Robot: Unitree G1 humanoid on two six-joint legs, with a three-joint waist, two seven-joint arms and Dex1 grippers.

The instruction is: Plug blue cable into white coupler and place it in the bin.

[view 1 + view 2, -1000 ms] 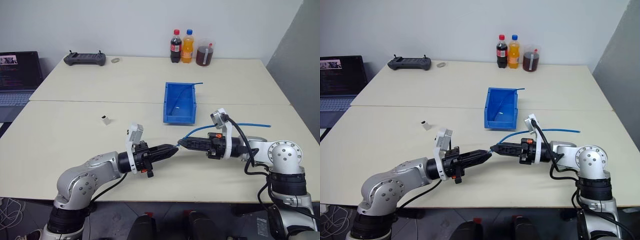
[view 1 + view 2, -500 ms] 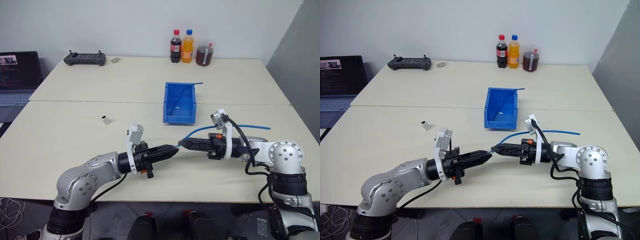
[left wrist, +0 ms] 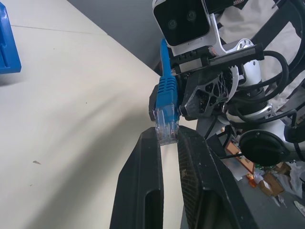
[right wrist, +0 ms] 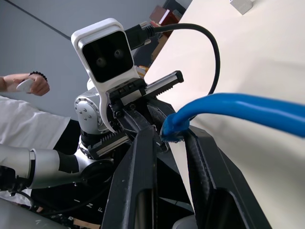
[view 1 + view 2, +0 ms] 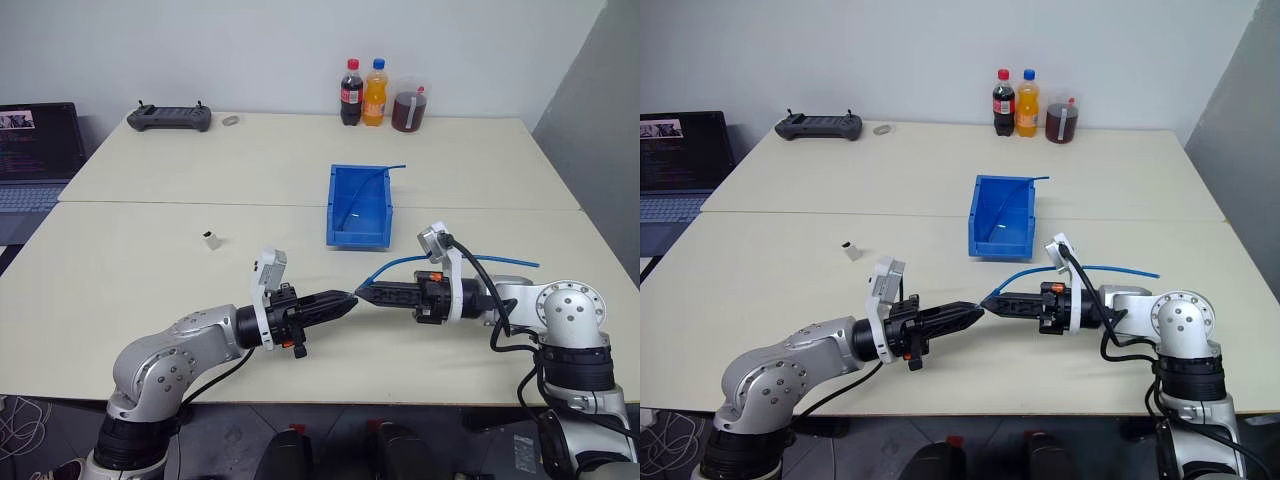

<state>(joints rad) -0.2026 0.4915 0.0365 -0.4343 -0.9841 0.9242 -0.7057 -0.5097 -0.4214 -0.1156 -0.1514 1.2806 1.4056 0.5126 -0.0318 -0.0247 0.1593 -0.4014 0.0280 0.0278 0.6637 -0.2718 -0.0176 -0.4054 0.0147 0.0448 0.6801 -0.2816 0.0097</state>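
From the head view, both arms meet tip to tip above the surface (image 5: 150, 250), in front of the bin (image 5: 359, 206). The left gripper (image 5: 345, 299) points level toward the right one, its jaws pressed together on the clear plug end of the blue cable (image 5: 470, 257). The right gripper (image 5: 362, 294) points back at it, jaws narrowed around the cable just behind that plug. From there the cable arcs up and runs lengthwise off to the robot's right, held up above the surface. A small white block, apparently the white coupler (image 5: 210, 239), sits alone on the surface, well apart from both grippers and left of the bin.

In the left wrist view, the black fingers (image 3: 143, 191) pinch the clear plug (image 3: 166, 126), its blue boot standing upright above them, with the right gripper just behind.

In the right wrist view, the fingers (image 4: 143, 191) are close on either side of the blue boot; the cable stretches away sideways. A person's hand (image 4: 33, 86) shows in the background.
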